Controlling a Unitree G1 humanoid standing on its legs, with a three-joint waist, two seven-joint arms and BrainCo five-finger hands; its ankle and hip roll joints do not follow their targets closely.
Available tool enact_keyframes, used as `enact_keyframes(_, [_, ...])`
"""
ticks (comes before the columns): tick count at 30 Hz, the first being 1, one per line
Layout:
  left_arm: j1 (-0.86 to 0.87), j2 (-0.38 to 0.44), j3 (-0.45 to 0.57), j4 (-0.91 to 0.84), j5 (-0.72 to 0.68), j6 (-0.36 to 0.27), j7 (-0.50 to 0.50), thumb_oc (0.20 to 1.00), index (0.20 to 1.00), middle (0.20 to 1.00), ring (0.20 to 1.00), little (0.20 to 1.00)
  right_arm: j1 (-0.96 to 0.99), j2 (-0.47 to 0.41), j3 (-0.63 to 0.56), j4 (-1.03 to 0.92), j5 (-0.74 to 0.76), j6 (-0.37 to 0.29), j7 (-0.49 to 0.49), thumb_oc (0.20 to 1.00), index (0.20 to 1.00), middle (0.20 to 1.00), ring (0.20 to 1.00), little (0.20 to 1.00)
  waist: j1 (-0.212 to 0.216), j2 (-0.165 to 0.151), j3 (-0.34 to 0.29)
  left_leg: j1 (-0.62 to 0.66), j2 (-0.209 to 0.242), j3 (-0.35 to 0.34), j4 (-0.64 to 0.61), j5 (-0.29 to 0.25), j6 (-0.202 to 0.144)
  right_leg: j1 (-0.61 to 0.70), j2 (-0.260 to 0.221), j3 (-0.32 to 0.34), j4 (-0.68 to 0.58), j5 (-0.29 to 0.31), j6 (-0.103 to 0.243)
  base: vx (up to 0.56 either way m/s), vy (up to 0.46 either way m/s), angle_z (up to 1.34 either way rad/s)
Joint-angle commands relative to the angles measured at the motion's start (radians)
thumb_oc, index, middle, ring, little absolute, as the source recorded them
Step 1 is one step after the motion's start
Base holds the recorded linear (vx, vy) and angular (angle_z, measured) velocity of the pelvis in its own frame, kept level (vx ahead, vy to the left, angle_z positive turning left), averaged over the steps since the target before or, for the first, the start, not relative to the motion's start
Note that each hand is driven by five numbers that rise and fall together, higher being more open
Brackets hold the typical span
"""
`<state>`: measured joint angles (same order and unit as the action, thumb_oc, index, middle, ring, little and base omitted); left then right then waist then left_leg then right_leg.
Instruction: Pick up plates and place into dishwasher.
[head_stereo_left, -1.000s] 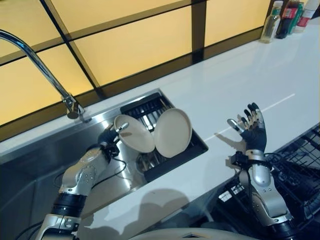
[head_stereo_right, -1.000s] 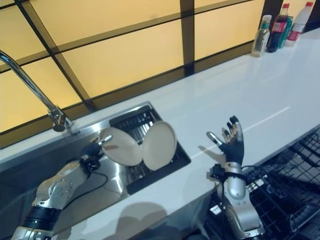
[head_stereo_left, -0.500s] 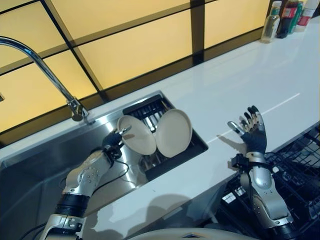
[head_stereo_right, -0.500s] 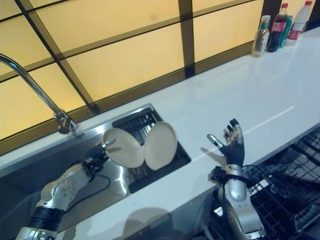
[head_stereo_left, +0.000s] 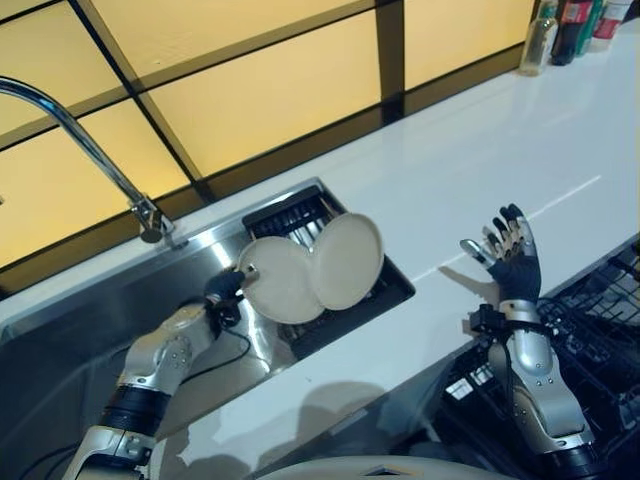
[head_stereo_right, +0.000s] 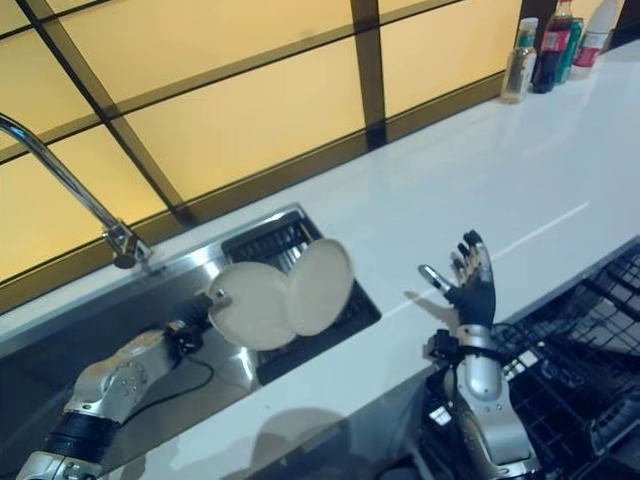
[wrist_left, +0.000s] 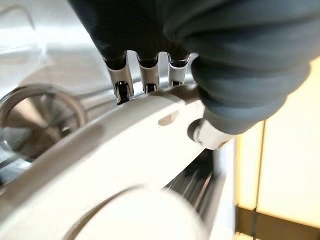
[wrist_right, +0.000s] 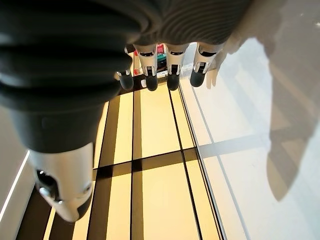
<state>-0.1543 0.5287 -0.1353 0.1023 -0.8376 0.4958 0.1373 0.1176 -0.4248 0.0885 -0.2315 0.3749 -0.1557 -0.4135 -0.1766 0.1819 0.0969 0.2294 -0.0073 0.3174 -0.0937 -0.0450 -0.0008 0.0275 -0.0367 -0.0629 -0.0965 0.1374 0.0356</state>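
Left hand (head_stereo_left: 222, 293) is down in the sink (head_stereo_left: 90, 330), clamped on the rim of a cream plate (head_stereo_left: 283, 293) — the wrist view shows its fingers (wrist_left: 146, 75) curled behind the edge and the thumb (wrist_left: 210, 134) pressing the front. That plate is tilted up on edge, its right side overlapping a second plate (head_stereo_left: 348, 261) at its 2 o'clock. The second plate leans upright in the dark rack (head_stereo_left: 300, 215) set into the sink's right end; whether the two plates actually touch, I can't tell.

Right hand (head_stereo_left: 512, 265) is up over the front edge of the white counter (head_stereo_left: 480, 160), at roughly 3 o'clock from the plates and well apart from them. Palm raised, fingers (wrist_right: 171, 70) straight and spread, holding nothing.

The dishwasher basket (head_stereo_left: 600, 320), black wire, shows below the counter at the right hand's 5 o'clock. A curved tap (head_stereo_left: 75, 125) stands at the sink's 11 o'clock. Bottles (head_stereo_right: 545, 45) cluster at the counter's far end, 1 o'clock from the right hand.
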Motion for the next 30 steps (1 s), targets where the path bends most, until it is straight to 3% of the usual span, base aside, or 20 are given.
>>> enact_keyframes(1, [-0.054,0.041,0.021,0.011,0.014,-0.035,-0.026,0.2,0.2,0.2,0.2,0.2,-0.018,-0.001,0.004,-0.026,-0.003,-0.045,0.008,1.0,1.0,1.0,1.0,1.0,-0.016,-0.029,-0.012,-0.046,-0.047,-0.024,0.027,-0.024,0.046,0.043,-0.048,0.009,0.014,-0.094,0.081,0.0,0.0,0.0])
enact_keyframes(8, [-0.06,0.051,0.021,0.005,0.028,-0.051,-0.038,0.2,0.2,0.2,0.2,0.2,-0.024,0.001,0.01,-0.028,-0.006,-0.042,-0.007,1.0,1.0,1.0,1.0,1.0,-0.007,-0.038,-0.017,-0.048,-0.045,-0.033,0.025,-0.022,0.044,0.046,-0.046,0.003,0.011,-0.095,0.079,0.0,0.0,0.0])
enact_keyframes(10, [-0.064,0.059,0.031,0.004,0.074,-0.091,-0.005,0.2,0.2,0.2,0.2,0.2,-0.025,0.0,0.01,-0.024,-0.004,-0.044,-0.008,1.0,1.0,1.0,1.0,1.0,-0.005,-0.039,-0.018,-0.047,-0.044,-0.037,0.021,-0.021,0.043,0.047,-0.045,0.002,0.01,-0.096,0.078,0.0,0.0,0.0])
enact_keyframes(14, [-0.103,0.131,0.091,0.003,0.316,-0.276,0.146,0.2,0.2,0.2,0.2,0.2,-0.026,0.0,0.005,-0.022,0.0,-0.043,-0.011,1.0,1.0,1.0,1.0,1.0,-0.001,-0.046,-0.026,-0.048,-0.043,-0.041,0.017,-0.019,0.042,0.047,-0.045,0.001,0.01,-0.099,0.079,0.0,0.0,0.0])
enact_keyframes(16, [-0.129,0.166,0.143,-0.011,0.375,-0.325,0.228,0.2,0.2,0.2,0.2,0.2,-0.019,0.007,0.002,-0.023,0.001,-0.044,-0.009,1.0,1.0,1.0,1.0,1.0,0.002,-0.055,-0.031,-0.05,-0.04,-0.042,0.016,-0.018,0.04,0.046,-0.044,-0.001,0.01,-0.1,0.079,-0.01,-0.017,0.0])
enact_keyframes(22, [-0.095,0.114,0.214,-0.152,0.56,-0.447,0.445,0.2,0.2,0.2,0.2,0.2,-0.004,0.042,0.002,-0.027,-0.009,-0.061,-0.024,1.0,1.0,1.0,1.0,1.0,0.032,-0.091,-0.041,-0.061,-0.032,-0.066,0.013,-0.014,0.035,0.046,-0.04,-0.014,0.009,-0.104,0.074,-0.03,-0.051,0.01])
enact_keyframes(30, [-0.061,0.066,0.244,-0.215,0.713,-0.546,0.612,0.2,0.2,0.2,0.2,0.2,-0.025,0.055,0.031,-0.02,-0.015,-0.058,-0.071,1.0,1.0,1.0,1.0,1.0,0.064,-0.119,-0.047,-0.055,-0.025,-0.094,0.012,-0.015,0.031,0.063,-0.038,-0.036,0.009,-0.112,0.069,-0.01,-0.016,0.02])
